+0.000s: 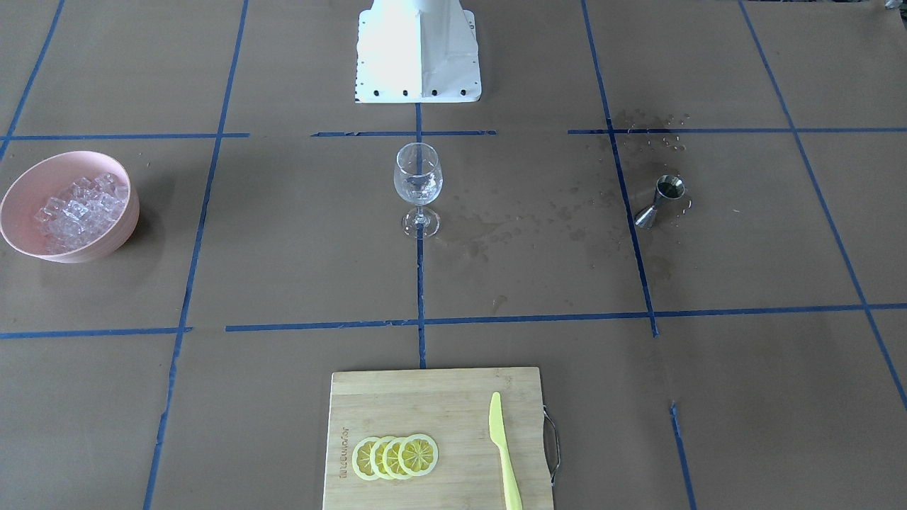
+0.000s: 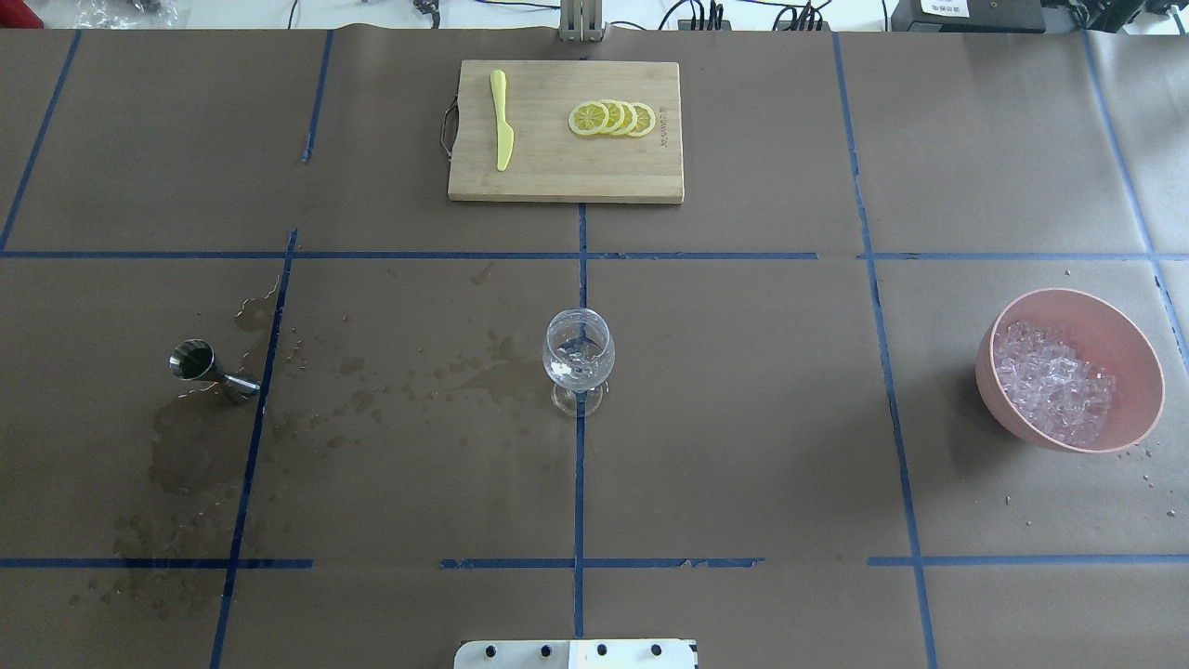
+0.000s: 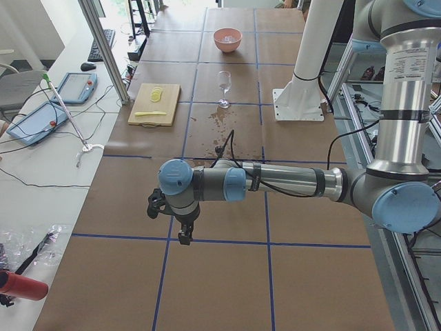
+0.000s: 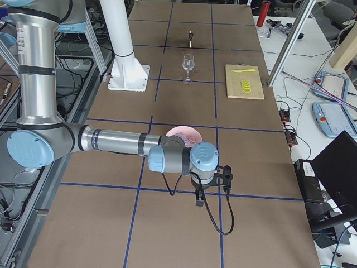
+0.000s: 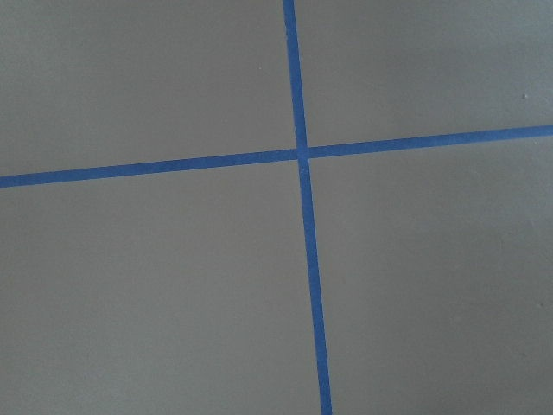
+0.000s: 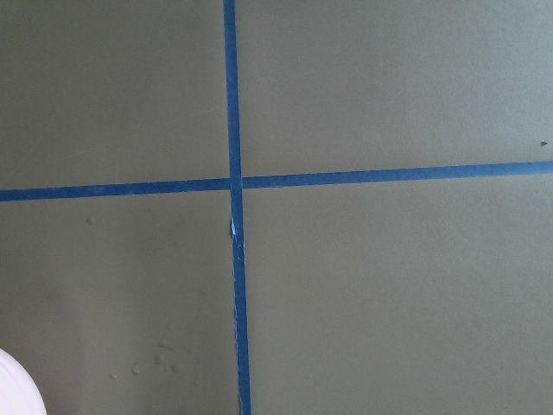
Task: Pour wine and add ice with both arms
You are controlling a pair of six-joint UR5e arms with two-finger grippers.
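Observation:
A clear wine glass (image 1: 418,185) stands upright at the table's middle, also in the overhead view (image 2: 578,358); a few ice cubes glint in its cup, and I cannot make out the wine apart from them. A pink bowl (image 1: 122,234) (image 2: 1119,339) holds several ice cubes (image 1: 78,211) (image 2: 1050,383). A steel jigger (image 1: 659,202) (image 2: 209,369) stands upright. My left gripper (image 3: 183,233) shows only in the exterior left view, far from the glass; I cannot tell its state. My right gripper (image 4: 198,197) shows only in the exterior right view, near the bowl (image 4: 179,132); I cannot tell its state.
Wet stains (image 2: 464,372) spread between the jigger and the glass. A wooden cutting board (image 1: 425,404) (image 2: 557,172) holds lemon slices (image 1: 395,457) and a yellow-green knife (image 1: 504,453). The white pedestal (image 1: 418,49) stands behind the glass. Both wrist views show brown table with blue tape, the right one also the bowl's edge.

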